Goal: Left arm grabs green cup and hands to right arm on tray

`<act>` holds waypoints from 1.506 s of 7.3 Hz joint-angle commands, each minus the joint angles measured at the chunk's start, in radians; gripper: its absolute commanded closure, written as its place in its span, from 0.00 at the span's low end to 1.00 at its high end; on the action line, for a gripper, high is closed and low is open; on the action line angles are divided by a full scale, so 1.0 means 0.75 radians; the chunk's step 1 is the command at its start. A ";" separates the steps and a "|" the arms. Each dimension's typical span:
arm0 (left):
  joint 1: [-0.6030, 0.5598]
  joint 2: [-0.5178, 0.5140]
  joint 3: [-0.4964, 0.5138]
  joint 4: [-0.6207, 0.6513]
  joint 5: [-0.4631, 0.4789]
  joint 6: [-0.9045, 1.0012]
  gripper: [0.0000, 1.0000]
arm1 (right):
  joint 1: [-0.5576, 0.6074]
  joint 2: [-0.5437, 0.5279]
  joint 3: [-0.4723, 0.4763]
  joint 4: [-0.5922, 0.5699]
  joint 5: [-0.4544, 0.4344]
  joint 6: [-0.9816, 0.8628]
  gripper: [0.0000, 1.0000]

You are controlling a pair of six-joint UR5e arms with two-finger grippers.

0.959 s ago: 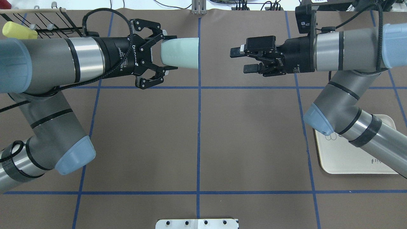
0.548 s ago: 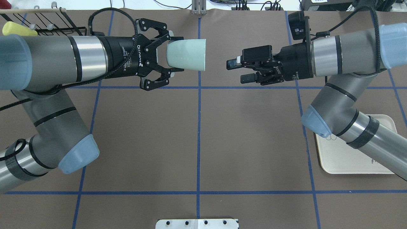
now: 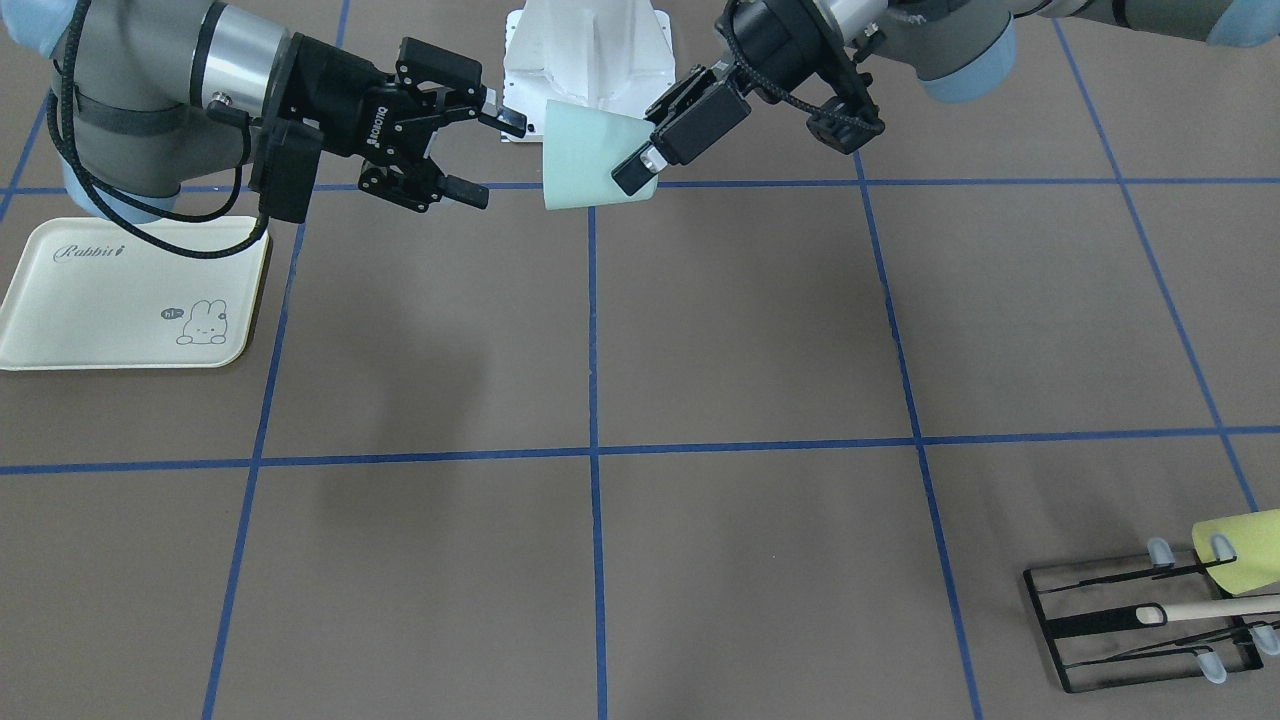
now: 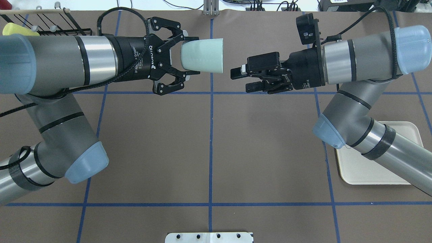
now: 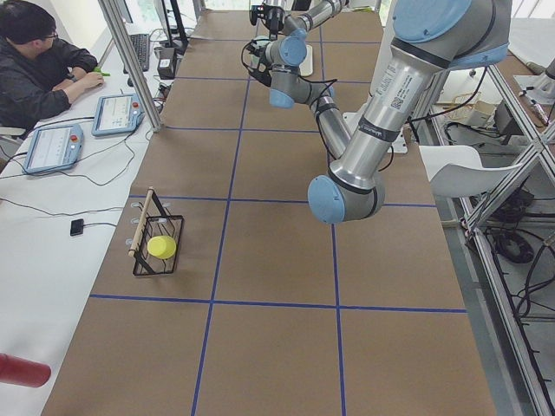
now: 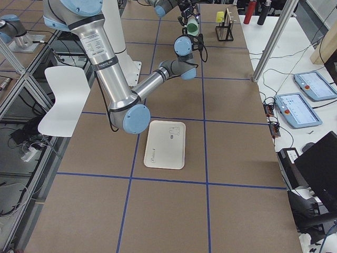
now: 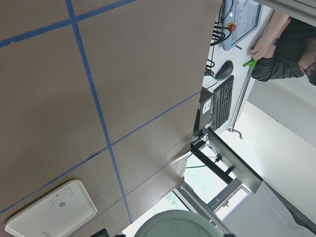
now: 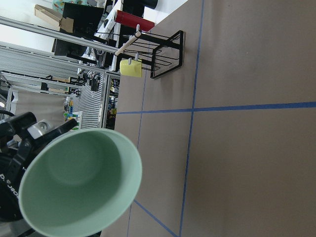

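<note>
The pale green cup is held in the air on its side, with its mouth turned toward the right arm. My left gripper is shut on its base end; in the front view the left gripper clamps the cup from the right. My right gripper is open and empty, a short gap from the cup's rim and a little nearer the robot. The right wrist view looks into the cup's open mouth. The cream tray lies flat under the right arm, partly hidden in the overhead view.
A black wire rack with a yellow-green cup stands at the far corner on the left arm's side. A white base plate sits at the robot's edge. An operator sits beside the table.
The left gripper has carried the cup to the right, toward the centre line. The right gripper has moved left and slightly nearer the robot, so the gap to the cup has narrowed.
</note>
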 commanded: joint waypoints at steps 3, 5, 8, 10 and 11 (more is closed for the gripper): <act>0.020 -0.003 0.002 -0.008 -0.010 -0.015 0.63 | -0.001 0.001 -0.002 0.000 -0.005 -0.001 0.11; 0.044 -0.003 0.004 -0.008 -0.010 -0.015 0.63 | -0.001 0.003 -0.002 0.000 -0.009 -0.001 0.11; 0.061 -0.003 -0.002 -0.010 -0.010 -0.017 0.63 | -0.001 0.003 -0.004 0.000 -0.011 -0.003 0.16; 0.071 -0.003 -0.004 -0.026 -0.010 -0.043 0.62 | -0.001 0.003 -0.004 0.000 -0.011 -0.003 0.28; 0.071 -0.005 -0.002 -0.027 -0.010 -0.043 0.62 | -0.001 0.003 -0.004 0.000 -0.011 -0.003 0.32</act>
